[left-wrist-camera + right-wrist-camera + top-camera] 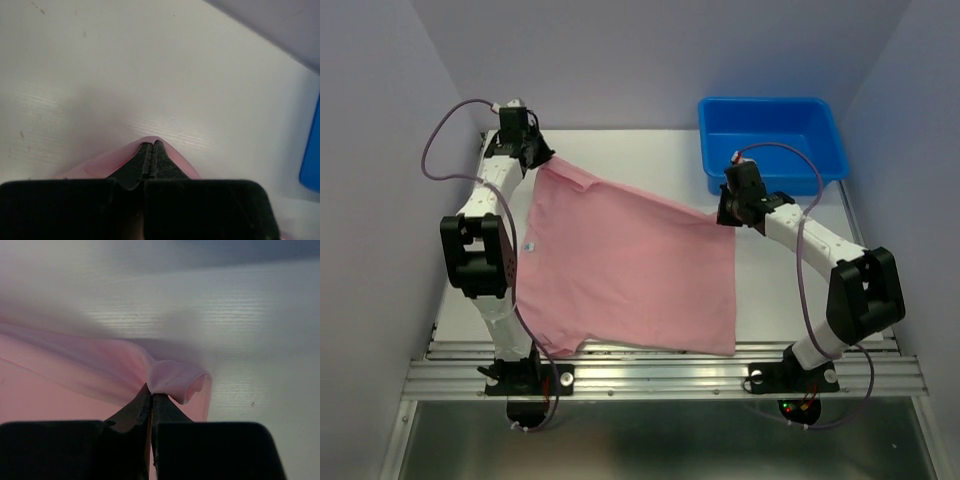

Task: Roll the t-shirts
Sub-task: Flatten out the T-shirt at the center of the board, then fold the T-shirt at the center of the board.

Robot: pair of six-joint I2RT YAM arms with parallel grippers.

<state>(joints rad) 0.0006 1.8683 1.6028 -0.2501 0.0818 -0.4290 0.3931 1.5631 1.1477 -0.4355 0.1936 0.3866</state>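
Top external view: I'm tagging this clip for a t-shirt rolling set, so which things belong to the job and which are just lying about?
Belongs to the job:
- plain light pink thin-fabric t-shirt
- left gripper and right gripper, each shut on the shirt's far edge

Just lying about:
- rigid blue plastic tub, far right

From above, the fingertips of the left gripper [536,163] and right gripper [721,215] are in view, and the right arm covers the tub's [770,120] near left corner. In the left wrist view the gripper body hides most of the shirt [102,166] (only a pink rim shows), and the right edge cuts the tub. The right wrist view's left edge cuts the shirt.
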